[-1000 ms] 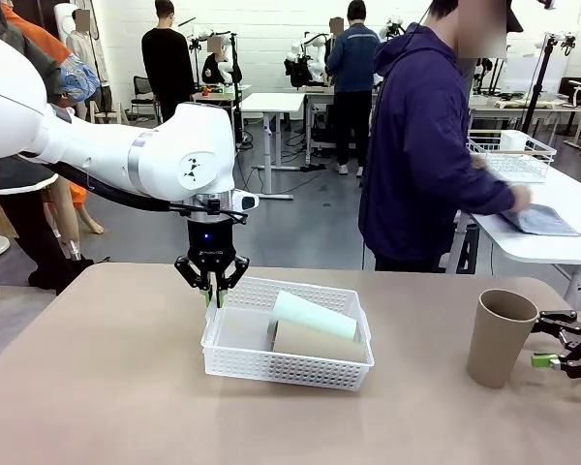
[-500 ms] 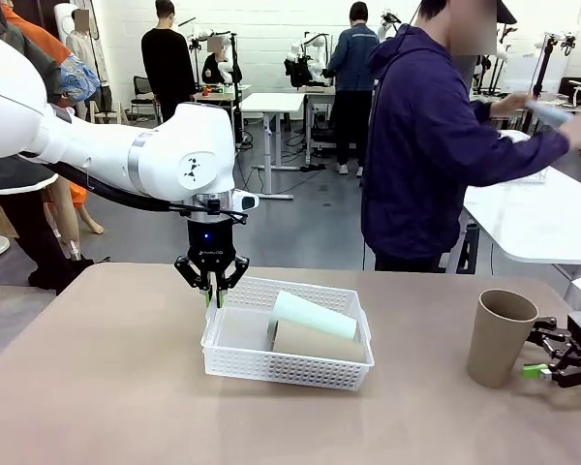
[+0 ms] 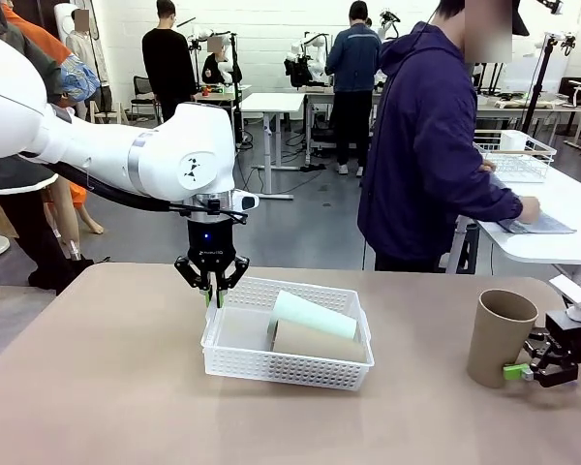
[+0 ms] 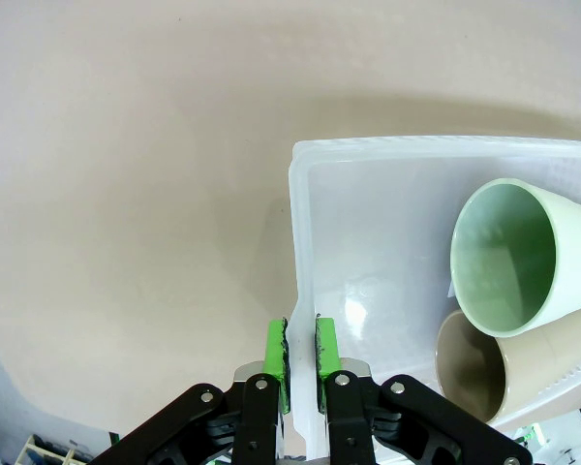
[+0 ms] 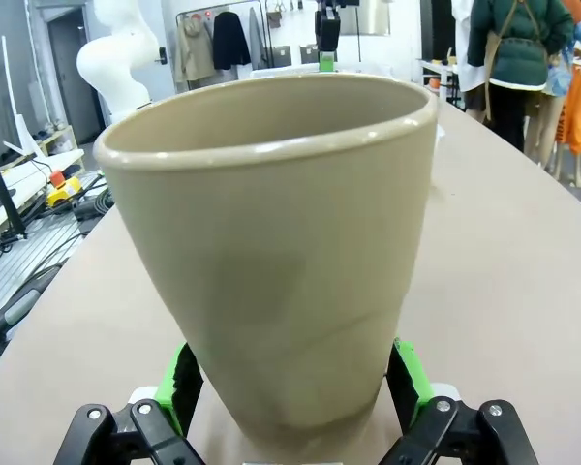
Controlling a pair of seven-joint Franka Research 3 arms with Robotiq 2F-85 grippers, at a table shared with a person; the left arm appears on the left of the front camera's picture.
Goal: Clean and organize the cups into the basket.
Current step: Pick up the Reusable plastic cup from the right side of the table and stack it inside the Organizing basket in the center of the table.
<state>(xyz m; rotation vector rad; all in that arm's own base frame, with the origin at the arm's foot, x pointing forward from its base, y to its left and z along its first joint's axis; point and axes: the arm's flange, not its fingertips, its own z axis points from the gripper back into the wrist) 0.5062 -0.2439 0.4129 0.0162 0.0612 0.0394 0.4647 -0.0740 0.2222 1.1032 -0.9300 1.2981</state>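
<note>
The white mesh basket (image 3: pixel 286 368) sits mid-table. In it, on their sides, lie a mint green cup (image 3: pixel 315 315) and a tan cup (image 3: pixel 315 341). My left gripper (image 3: pixel 213 294) hangs over the basket's left side, shut on its rim. In the left wrist view the green pads (image 4: pixel 276 354) pinch the basket (image 4: pixel 368 242) wall, with the mint cup (image 4: pixel 504 257) and the tan cup (image 4: pixel 474 378) mouths facing the camera. A third tan cup (image 3: pixel 501 337) stands upright at the right. My right gripper (image 3: pixel 528 371) is open, its fingers on either side of that cup (image 5: pixel 271 262) near its base.
A person in a dark blue hoodie stands at the far side, turned towards a white table at the back right. That table holds a wire basket (image 3: pixel 511 155) and a grey cloth (image 3: pixel 537 225). Bare tan table surface (image 3: pixel 97 387) stretches to the left and front.
My right gripper has slid left, bringing its open fingers around the standing cup's base. The person lifted an arm and put a hand back on the cloth. The left arm has not moved.
</note>
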